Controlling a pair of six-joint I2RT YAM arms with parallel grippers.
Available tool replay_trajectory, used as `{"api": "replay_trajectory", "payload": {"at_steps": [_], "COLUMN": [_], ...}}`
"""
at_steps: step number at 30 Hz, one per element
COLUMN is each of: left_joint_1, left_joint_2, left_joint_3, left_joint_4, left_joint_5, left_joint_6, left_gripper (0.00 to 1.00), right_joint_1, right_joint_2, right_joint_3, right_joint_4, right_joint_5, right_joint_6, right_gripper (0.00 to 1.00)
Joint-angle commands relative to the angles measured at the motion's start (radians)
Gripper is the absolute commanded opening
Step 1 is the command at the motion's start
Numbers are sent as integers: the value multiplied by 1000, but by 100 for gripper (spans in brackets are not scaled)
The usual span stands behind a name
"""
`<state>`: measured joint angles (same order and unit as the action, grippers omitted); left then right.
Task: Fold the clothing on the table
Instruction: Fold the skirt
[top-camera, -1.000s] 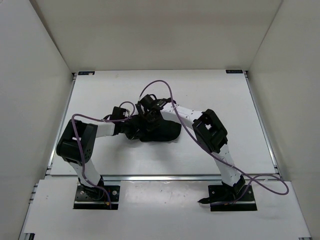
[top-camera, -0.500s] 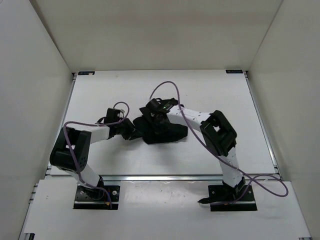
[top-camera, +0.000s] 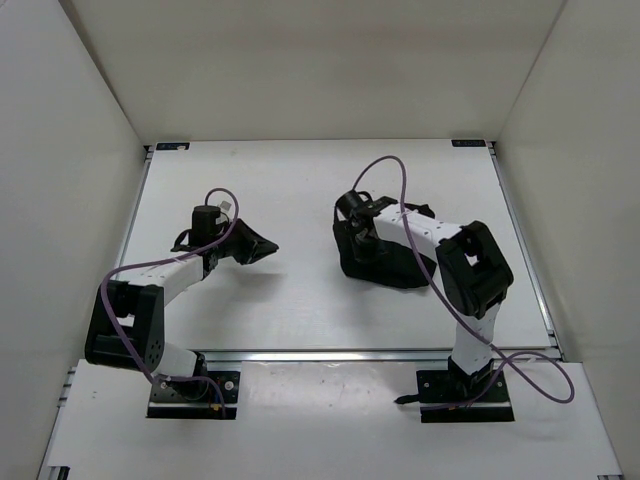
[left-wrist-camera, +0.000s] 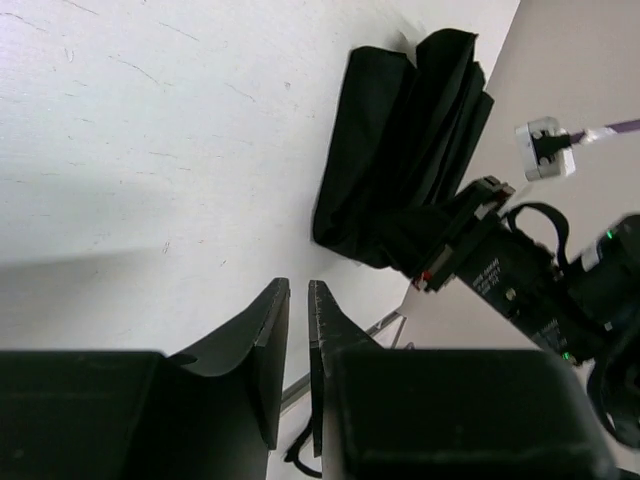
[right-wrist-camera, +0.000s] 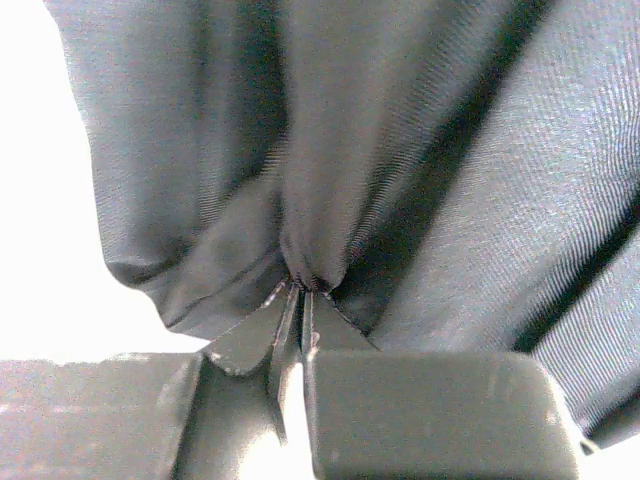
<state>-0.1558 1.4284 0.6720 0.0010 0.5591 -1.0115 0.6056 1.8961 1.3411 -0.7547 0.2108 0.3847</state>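
Your left gripper sits well to the left of the clothing. Its tips point toward the clothing, with bare counter between the two. In the left wrist view that gripper has its jaws a thin slit apart. There's nothing between them and no contact with the fabric, and the fingers hang over white counter. From there the clothing reads as a bunched black bundle with long folds running its length. It lies on the counter, with the right arm's wrist against one end.

In the top view you see the clothing as one compact dark heap on the counter. No part of it hangs over an edge rail.

Your right gripper is on the left end of the clothing, its arm reaching in from the right across the heap. In the right wrist view this gripper is clamped tight on a pinch of the clothing. The fabric is gathered into pleats that fan out from the tips, and white counter shows just left of the pinch. You can't tell from these views whether the pinched part is lifted off the counter.
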Motion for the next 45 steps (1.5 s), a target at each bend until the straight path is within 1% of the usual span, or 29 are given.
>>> {"api": "replay_trajectory", "payload": {"at_steps": [1, 4, 7, 9, 12, 16, 18, 19, 20, 21, 22, 23, 25, 26, 28, 30, 32, 33, 36, 38, 39, 41, 43, 44, 45], "left_joint_1": [4, 7, 2, 4, 12, -2, -7, -7, -10, -5, -8, -8, 5, -1, -1, -5, -33, -42, -97, -155, -159, -200, -224, -235, -237], "left_joint_2": [-40, -49, -45, -42, -39, -7, 7, 16, 20, 21, 24, 29, 29, 27, 32, 43, 70, 101, 182, 230, 256, 302, 329, 346, 383], "left_joint_3": [-8, -20, -17, -23, -34, -58, -66, -74, -84, -86, -86, -88, -92, -95, -97, -91, -71, -46, 39, 80, 99, 136, 181, 193, 214], "left_joint_4": [27, 25, 31, 30, 22, 28, 37, 43, 56, 53, 53, 57, 59, 60, 70, 97, 109, 102, 111, 126, 143, 149, 142, 137, 123], "left_joint_5": [25, 28, 27, 25, 22, 13, 13, 21, 19, 13, 15, 16, 16, 16, 16, 6, -4, -14, -22, -45, -45, -59, -85, -96, -93], "left_joint_6": [-15, -16, -19, -18, -12, 10, 10, 10, 13, 8, 8, 10, 19, 16, 7, -5, -13, -12, -28, -54, -58, -81, -78, -79, -81], "left_gripper": [25, 25, 25, 25, 25, 25, 25, 25, 25, 25, 25, 25, 25, 26, 25, 26, 26, 26, 27, 27, 27, 27, 26, 27, 27], "right_joint_1": [62, 91, 114, 119, 135, 193, 212, 217, 218, 214, 214, 211, 198, 185, 155, 138, 99, 82, 33, 20, 17, 13, -19, -32, -41], "right_joint_2": [-39, 9, 87, 136, 178, 254, 264, 255, 224, 206, 160, 129, 19, -39, -119, -205, -247, -253, -223, -206, -210, -223, -212, -198, -174], "right_joint_3": [93, 157, 242, 266, 257, 338, 371, 388, 385, 379, 350, 333, 276, 235, 170, 87, 31, 21, 38, 41, 41, 18, 4, -2, -3], "right_joint_4": [-44, -64, -132, -130, -110, -158, -196, -189, -186, -154, -109, -95, -22, 17, 70, 115, 158, 167, 123, 112, 101, 123, 126, 143, 143], "right_joint_5": [44, 76, 119, 86, 38, 113, 142, 134, 118, 108, 66, 26, -60, -120, -250, -278, -272, -284, -304, -274, -251, -229, -223, -237, -244], "right_joint_6": [-7, -21, -27, -24, -26, -37, -62, -78, -82, -99, -113, -118, -131, -126, -118, -99, -83, -86, -93, -95, -84, -69, -43, -37, -35], "right_gripper": [0, 1, 0, 0, 0, 1, 7, 12, 15, 28, 35, 39, 53, 56, 56, 56, 55, 55, 53, 51, 50, 45, 35, 21, 12]}}
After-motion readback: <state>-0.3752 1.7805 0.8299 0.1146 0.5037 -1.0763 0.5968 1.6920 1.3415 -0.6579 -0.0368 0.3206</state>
